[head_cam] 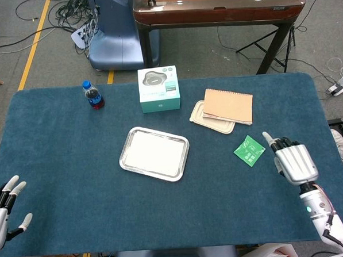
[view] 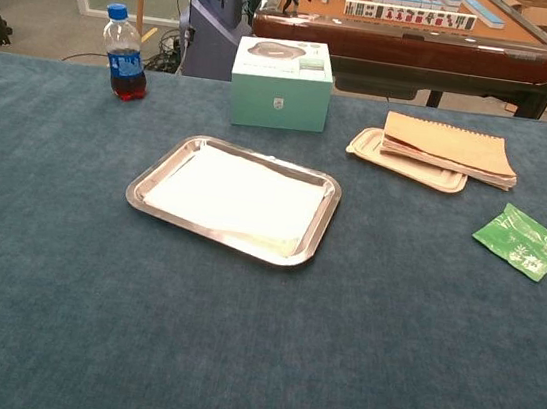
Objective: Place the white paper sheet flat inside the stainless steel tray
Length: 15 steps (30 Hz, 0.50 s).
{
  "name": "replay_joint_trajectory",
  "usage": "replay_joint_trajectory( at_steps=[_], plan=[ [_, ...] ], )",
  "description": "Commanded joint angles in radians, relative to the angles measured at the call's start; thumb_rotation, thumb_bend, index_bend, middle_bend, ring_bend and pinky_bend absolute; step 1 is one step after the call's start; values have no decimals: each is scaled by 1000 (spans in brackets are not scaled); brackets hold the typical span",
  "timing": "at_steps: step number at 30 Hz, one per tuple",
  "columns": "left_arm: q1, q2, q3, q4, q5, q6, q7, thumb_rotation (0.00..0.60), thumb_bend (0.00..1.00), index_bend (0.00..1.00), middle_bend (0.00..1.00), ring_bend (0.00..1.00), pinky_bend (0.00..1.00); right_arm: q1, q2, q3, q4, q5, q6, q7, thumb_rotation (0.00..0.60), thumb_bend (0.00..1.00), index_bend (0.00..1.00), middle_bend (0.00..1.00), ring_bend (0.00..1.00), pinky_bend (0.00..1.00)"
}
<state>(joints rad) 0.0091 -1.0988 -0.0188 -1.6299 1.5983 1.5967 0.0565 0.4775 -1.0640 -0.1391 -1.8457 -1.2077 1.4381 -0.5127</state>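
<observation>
Lying flat in one tray (head_cam: 126, 149), one paper sheet (head_cam: 153, 152) (white), both robot hands released: left robot hand (head_cam: 4, 206), right robot hand (head_cam: 293, 162).

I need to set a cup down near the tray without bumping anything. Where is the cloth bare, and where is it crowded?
Bare cloth runs along the near edge in front of the stainless steel tray, and between the tray and the green packet. Left of the tray, below the bottle, is bare too. The far side is crowded: teal box, notebook on its beige lid.
</observation>
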Motion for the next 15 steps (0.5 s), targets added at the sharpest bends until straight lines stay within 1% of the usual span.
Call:
replay_joint_trajectory(
  at_steps=[1, 7, 15],
  plan=[
    [-5, -2, 0, -1, 2, -5, 2, 600, 242, 167, 92, 101, 0, -70, -5, -8, 34, -44, 58, 37, 600, 589, 0, 301, 245, 492],
    [-12, -7, 2, -7, 9, -9, 10, 600, 242, 167, 92, 101, 0, -135, -7, 6, 60, -104, 109, 65, 600, 589, 0, 299, 245, 488],
    [-18, -11, 4, -8, 11, -11, 13, 600, 243, 167, 92, 101, 0, -177, -3, 36, 62, -151, 116, 80, 600, 588, 0, 299, 245, 487]
  ],
)
